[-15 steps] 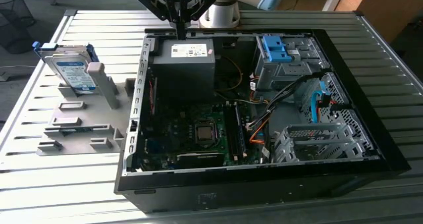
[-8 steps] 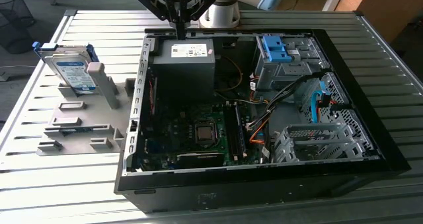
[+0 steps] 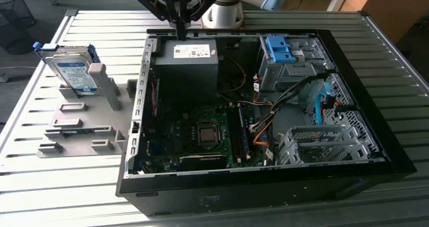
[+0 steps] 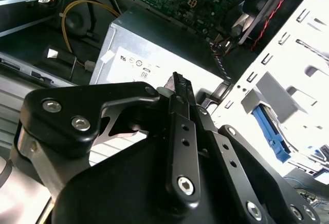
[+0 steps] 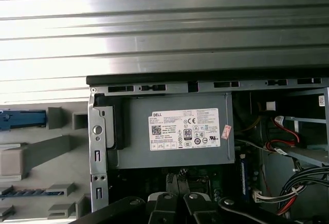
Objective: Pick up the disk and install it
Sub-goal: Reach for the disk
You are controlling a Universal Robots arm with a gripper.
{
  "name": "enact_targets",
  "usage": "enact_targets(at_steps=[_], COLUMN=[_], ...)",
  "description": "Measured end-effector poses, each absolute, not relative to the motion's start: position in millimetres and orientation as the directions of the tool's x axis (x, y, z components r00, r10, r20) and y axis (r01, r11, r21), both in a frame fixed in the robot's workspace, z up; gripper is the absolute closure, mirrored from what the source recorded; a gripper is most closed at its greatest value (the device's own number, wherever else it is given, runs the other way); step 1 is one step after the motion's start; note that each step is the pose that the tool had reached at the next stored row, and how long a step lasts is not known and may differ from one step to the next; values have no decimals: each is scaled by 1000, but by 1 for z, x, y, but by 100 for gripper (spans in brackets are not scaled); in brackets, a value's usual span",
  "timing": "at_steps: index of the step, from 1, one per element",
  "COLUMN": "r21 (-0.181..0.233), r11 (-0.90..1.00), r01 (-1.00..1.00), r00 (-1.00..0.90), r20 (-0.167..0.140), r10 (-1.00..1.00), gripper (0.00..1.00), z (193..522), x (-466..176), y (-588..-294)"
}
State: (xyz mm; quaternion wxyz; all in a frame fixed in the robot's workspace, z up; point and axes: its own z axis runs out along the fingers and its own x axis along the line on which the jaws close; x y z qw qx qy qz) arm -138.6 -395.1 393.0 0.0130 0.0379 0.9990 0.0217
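Exterior view: black gripper (image 3: 181, 33) pressed together, empty, just above boxy grey power supply (image 3: 188, 66). Silver-grey, blue-framed disk (image 3: 72, 70) well apart from gripper, standing in grey stand (image 3: 87, 136) on desk (image 3: 67, 187). Pickup, install both undone.

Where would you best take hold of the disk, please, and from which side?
Probably its upper edge, pinching across the flat faces from above: the disk stands nearly upright in the grey stand, with its lower part seated and its top free.
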Motion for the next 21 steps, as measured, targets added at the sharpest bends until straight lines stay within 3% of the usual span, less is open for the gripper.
enact_targets(at_steps=[21], r21=[44], r11=[996], r01=[75], r00=[-997], r20=[-24], r10=[76], gripper=[89], z=[392], x=[-147], y=[-395])
